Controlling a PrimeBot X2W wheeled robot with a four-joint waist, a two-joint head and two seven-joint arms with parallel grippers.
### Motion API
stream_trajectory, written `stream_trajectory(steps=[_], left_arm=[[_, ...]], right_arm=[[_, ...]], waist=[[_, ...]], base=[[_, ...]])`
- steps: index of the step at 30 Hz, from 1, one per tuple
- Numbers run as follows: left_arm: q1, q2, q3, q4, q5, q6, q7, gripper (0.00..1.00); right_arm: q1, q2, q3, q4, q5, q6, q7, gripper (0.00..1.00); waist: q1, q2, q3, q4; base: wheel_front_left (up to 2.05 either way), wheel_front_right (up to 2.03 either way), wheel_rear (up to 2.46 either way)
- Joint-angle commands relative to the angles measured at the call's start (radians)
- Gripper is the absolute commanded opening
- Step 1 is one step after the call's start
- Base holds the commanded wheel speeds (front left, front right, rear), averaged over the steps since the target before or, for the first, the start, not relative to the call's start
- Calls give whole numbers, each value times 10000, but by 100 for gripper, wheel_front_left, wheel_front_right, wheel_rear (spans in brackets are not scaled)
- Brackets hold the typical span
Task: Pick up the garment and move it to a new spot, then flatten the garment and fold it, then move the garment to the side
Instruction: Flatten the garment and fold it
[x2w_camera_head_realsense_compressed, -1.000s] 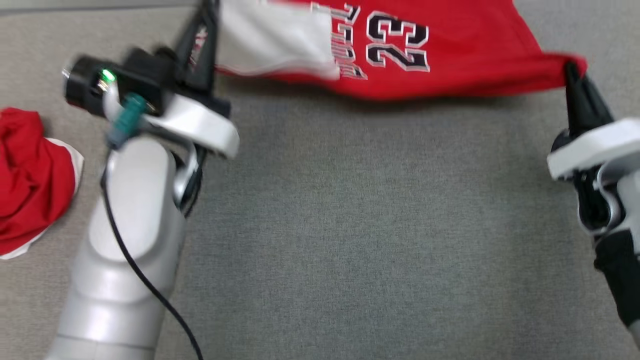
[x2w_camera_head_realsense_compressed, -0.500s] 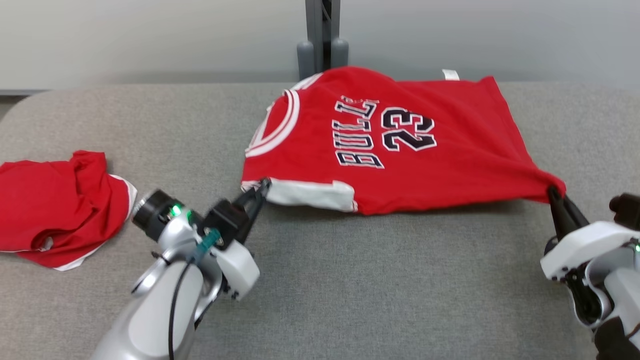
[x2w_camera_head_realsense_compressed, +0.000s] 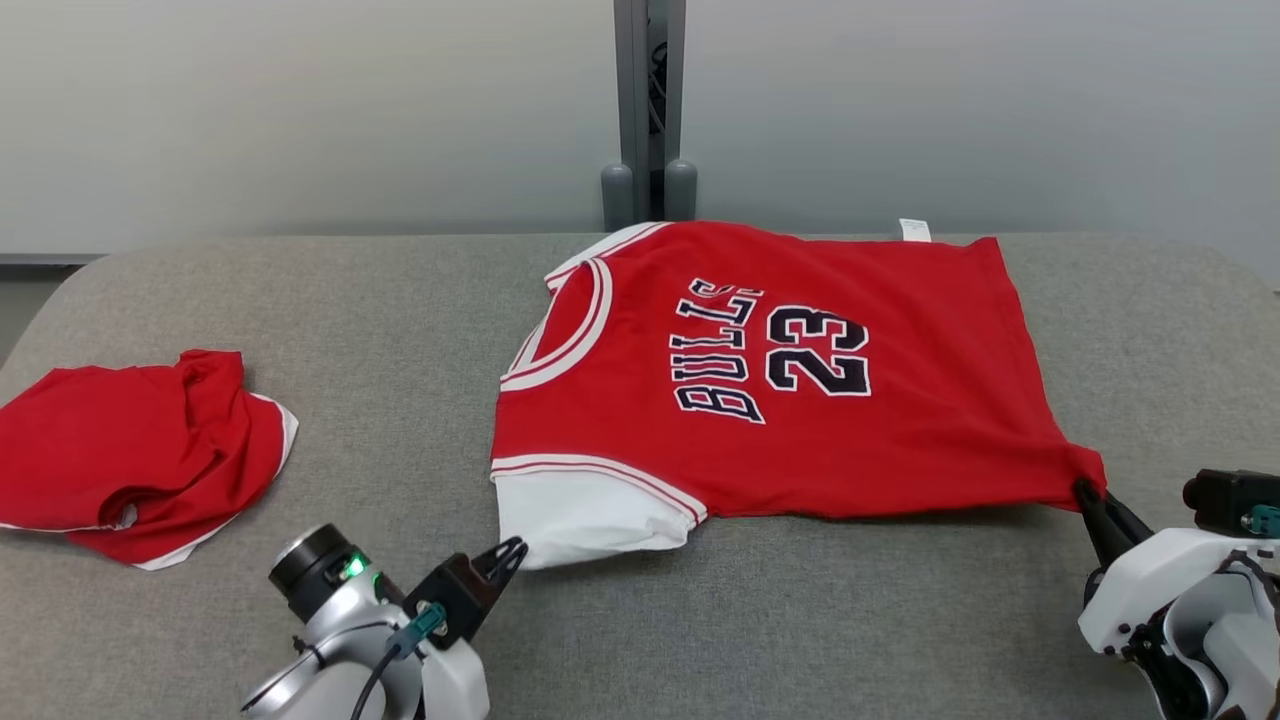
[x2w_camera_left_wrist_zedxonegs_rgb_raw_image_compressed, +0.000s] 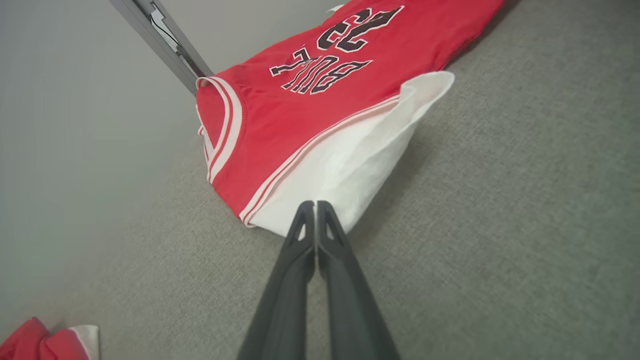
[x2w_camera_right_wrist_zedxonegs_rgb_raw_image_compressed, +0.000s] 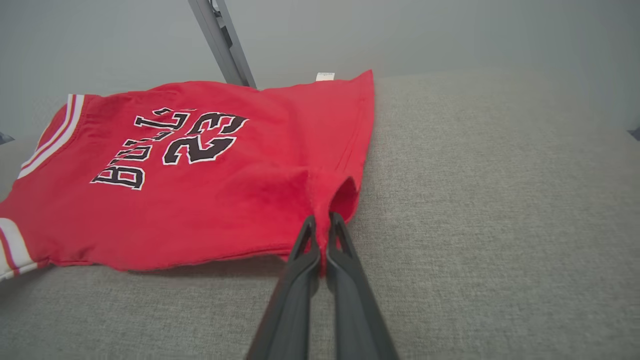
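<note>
- desk (x2w_camera_head_realsense_compressed: 700, 620) — grey, padded; garment (x2w_camera_head_realsense_compressed: 800, 440) lies spread toward its far edge, print up, near edge looks slightly lifted.
- second red garment (x2w_camera_head_realsense_compressed: 130, 450) crumpled at the robot's left, well apart; not involved.
- left end effector (x2w_camera_head_realsense_compressed: 512, 548) clamped on the garment's white sleeve corner; right end effector (x2w_camera_head_realsense_compressed: 1085, 492) clamped on its red hem corner.
- Flattening, by the look of it — both should pull evenly, low over the desk, and release together.

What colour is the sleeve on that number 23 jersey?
The red jersey has a white short sleeve, trimmed with thin red stripes; clearest in the head view.
</note>
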Motion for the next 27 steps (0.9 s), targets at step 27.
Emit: stream_trajectory(steps=[27], left_arm=[[-524, 2865, -5508, -2679, -4206, -11, 3304, 0]], right_arm=[[-438, -2399, 4488, -2422, 3398, 2, 2917, 0]], waist=[[0, -1, -703, -606]], base=[[0, 0, 0]])
